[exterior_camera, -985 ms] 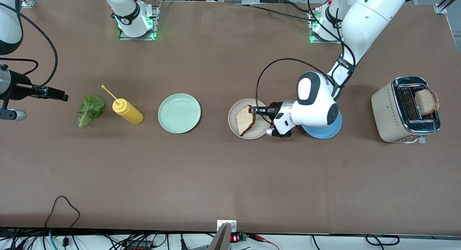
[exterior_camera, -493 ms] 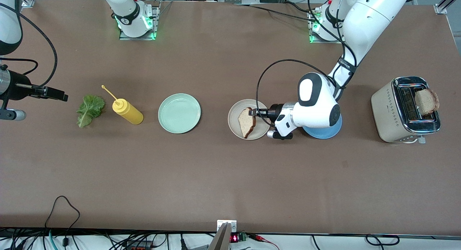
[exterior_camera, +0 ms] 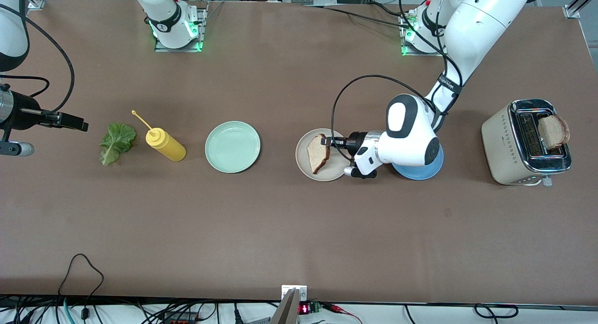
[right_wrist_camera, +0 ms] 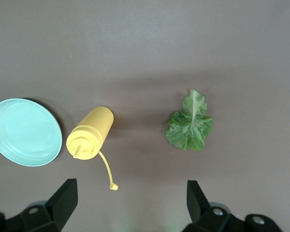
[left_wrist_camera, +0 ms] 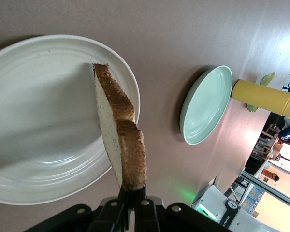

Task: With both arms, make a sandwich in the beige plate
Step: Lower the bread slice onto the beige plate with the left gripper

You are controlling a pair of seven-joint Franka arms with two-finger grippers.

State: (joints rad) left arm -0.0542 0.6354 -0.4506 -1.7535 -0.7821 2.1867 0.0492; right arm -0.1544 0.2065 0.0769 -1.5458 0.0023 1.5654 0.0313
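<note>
The left claw is clamped tight on the crust edge of a bread slice, pinching it at one end so the slice hangs on edge over the beige plate. In the left wrist view the slice stands tilted above the plate's hollow, crust toward the camera; whether its lower corner already touches the plate I cannot tell. Gripping the rim rather than the face probably leaves the flat side free to be laid down, so this looks like the first layer of the sandwich about to be set in place.

Beside that plate, toward the left arm's end of the tabletop, a blue plate sits partly under the arm, and farther that way a toaster keeps a second slice propped in its slot, ready for later.

The right claw waits with its fingers spread wide and empty, held above the lettuce leaf, likely so it can fetch that next. Between the leaf and the beige plate lie a yellow squeeze bottle and a mint-green plate.
</note>
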